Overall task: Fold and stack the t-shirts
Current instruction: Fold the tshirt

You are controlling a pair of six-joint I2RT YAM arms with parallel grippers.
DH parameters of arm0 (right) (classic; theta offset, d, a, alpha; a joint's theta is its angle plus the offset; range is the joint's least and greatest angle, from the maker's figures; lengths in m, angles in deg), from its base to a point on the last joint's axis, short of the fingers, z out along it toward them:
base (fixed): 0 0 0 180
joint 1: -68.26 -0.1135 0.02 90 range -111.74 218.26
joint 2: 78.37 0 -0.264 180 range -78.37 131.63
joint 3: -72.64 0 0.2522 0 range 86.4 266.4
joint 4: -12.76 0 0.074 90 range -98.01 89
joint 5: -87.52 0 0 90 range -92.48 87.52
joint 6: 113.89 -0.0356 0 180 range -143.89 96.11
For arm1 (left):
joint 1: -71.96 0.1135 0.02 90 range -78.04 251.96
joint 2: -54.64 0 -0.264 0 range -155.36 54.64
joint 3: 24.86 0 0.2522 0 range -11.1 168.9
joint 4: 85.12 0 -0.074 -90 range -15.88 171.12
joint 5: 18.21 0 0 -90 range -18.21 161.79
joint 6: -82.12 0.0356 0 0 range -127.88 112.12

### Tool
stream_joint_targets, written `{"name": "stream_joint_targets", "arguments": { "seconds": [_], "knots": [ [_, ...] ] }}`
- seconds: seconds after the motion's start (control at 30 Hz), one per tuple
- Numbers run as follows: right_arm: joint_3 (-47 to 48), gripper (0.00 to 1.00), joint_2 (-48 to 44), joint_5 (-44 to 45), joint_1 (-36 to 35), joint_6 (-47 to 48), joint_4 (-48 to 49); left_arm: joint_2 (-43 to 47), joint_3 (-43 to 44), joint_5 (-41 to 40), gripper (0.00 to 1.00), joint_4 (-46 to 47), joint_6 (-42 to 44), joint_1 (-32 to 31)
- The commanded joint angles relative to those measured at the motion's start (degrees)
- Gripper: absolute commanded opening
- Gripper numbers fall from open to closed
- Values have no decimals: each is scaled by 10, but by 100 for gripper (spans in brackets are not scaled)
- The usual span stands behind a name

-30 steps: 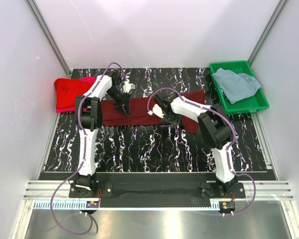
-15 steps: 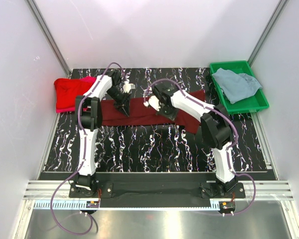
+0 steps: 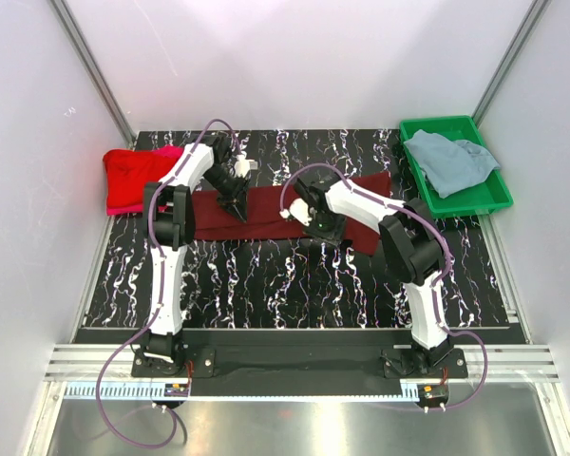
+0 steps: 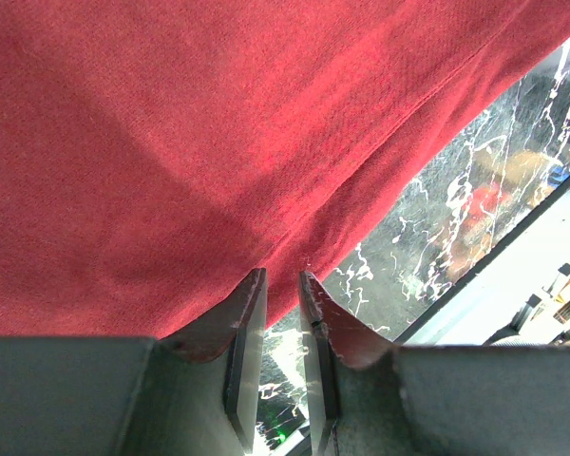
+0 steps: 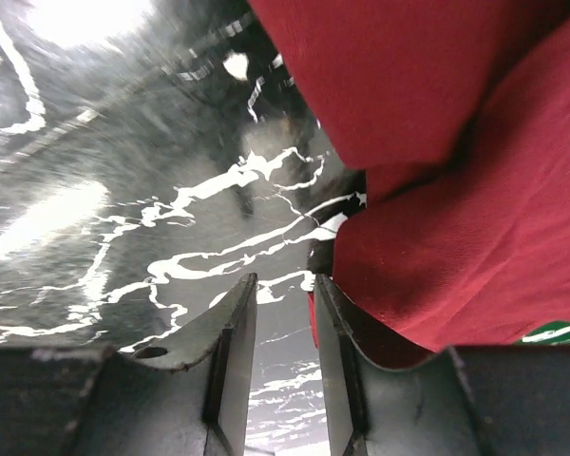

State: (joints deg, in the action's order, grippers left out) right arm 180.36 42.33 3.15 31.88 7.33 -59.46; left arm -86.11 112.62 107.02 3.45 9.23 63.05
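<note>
We log the maroon shirt [image 3: 266,214] lying as a long band across the middle of the counter [image 3: 256,285], with its right end angling toward the lower right. The left pincer [image 4: 282,277] sits on the band's left part, jaws nearly pressed together, and its tips are just over the shirt, holding nothing. The right pincer [image 5: 283,281] is low at the band's lower edge, centre frame. Its jaws are a narrow slit apart with bare counter between them, and cloth lies just beside the right-hand finger. A red shirt [image 3: 128,171] lies at upper left over a pink shirt [image 3: 122,207]. A grey-blue shirt [image 3: 448,161] is crumpled in the green tray [image 3: 465,203] at upper right
</note>
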Motion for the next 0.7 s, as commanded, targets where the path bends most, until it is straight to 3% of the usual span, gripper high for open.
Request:
{"name": "stream_joint_targets", "arguments": {
  "seconds": [0.0, 0.27, 0.53, 0.67],
  "knots": [
    [-17, 38, -25, 45, 0, 15, 31, 17, 6, 17, 26, -57, 4, -2],
    [-40, 38, -23, 83, 0, 29, 69, 14, 5, 19, 26, -57, 3, -3],
    [-4, 37, -40, 73, -2, 35, 60, 11, 6, 22, 26, -57, 4, -3],
    [-38, 37, -43, 98, -2, 62, 102, 10, 8, 23, 26, -57, 2, -5]
  ]
}}
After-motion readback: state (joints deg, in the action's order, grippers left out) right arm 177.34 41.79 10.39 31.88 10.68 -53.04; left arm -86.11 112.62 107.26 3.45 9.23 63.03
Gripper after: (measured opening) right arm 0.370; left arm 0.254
